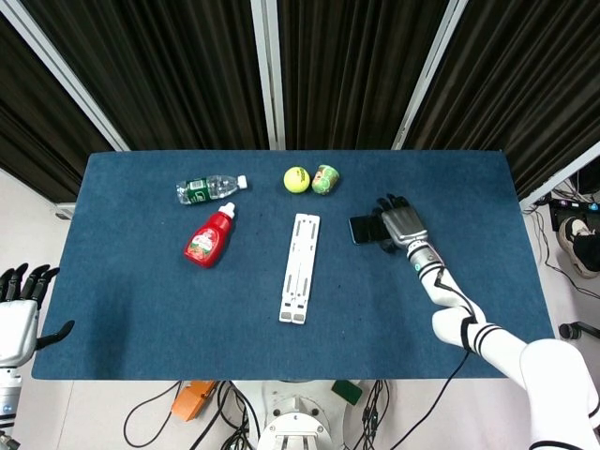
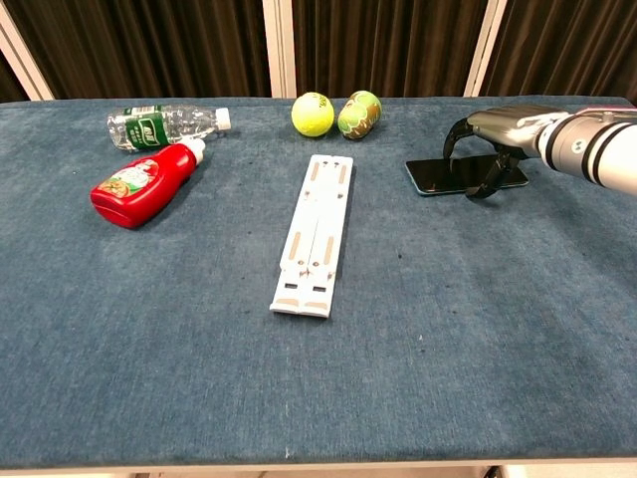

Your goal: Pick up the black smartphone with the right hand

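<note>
The black smartphone [image 1: 361, 229] [image 2: 433, 175] lies flat on the blue table [image 1: 141, 300], right of centre. My right hand [image 1: 401, 225] [image 2: 498, 134] arches over its right half and hides that part in the head view. The fingers curve down past the far edge and the thumb reaches the near edge in the chest view. I cannot see a firm grip. My left hand [image 1: 17, 314] hangs off the table's front left corner with its fingers apart, holding nothing.
A white folded stand [image 1: 300, 267] [image 2: 316, 234] lies at the centre, just left of the phone. Behind it sit a tennis ball [image 1: 296, 179] and a green patterned tub [image 1: 325, 178]. A water bottle [image 1: 208, 187] and a red ketchup bottle [image 1: 208, 237] lie at the left.
</note>
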